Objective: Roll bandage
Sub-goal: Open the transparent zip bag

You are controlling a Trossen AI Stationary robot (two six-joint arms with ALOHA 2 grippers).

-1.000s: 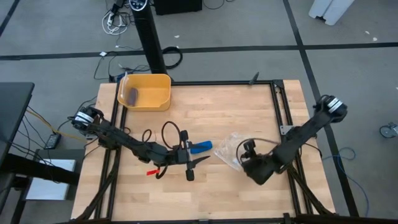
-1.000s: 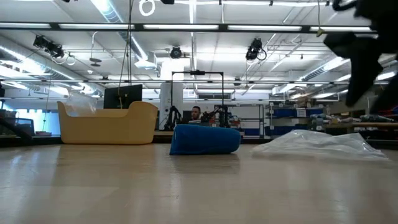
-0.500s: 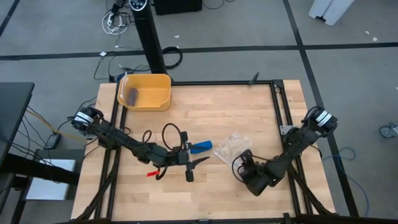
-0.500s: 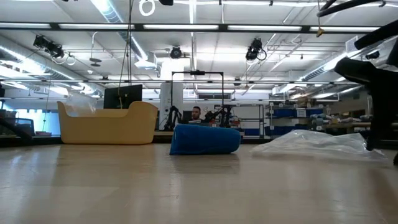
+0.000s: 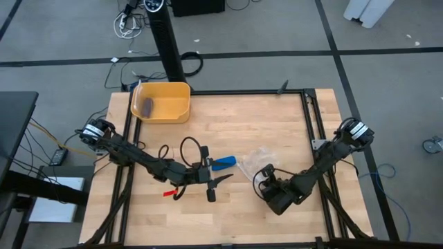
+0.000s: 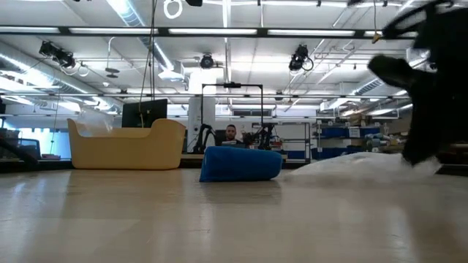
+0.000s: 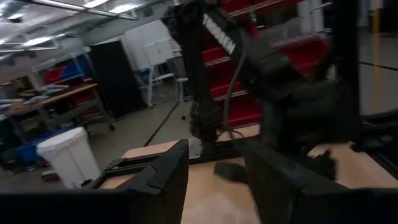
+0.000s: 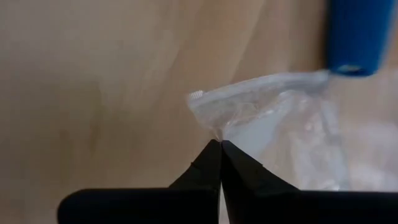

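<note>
Pinching the near edge of the clear plastic packet (image 8: 280,134), the right gripper (image 8: 219,155) had its two fingers pressed together, with the thin film caught between the tips. In the high view this gripper (image 5: 266,185) was low over the wooden table (image 5: 277,124), at the near right part, and the packet (image 5: 257,160) lay just beyond it.

The left gripper (image 5: 220,178) waited near the middle of the table with its fingers spread apart and nothing between them. The bandage (image 5: 223,164), a short bright blue roll, lay on the table just beside this gripper and next to the packet, but neither gripper touched it. In the low view the bandage (image 6: 241,164) rested on its side, and it looked already wound up.

Farther away, at the far left corner, the yellow bin (image 5: 163,102) stood with a small dull purple-grey cylinder (image 5: 147,106) inside.

The risk seemed to be in the packet. The grip was only on a thin slippery edge, so the film could slide out when the arm lifts. The packet also lay very near the bandage, so a pull might drag or push the roll and make it roll away or loosen.
</note>
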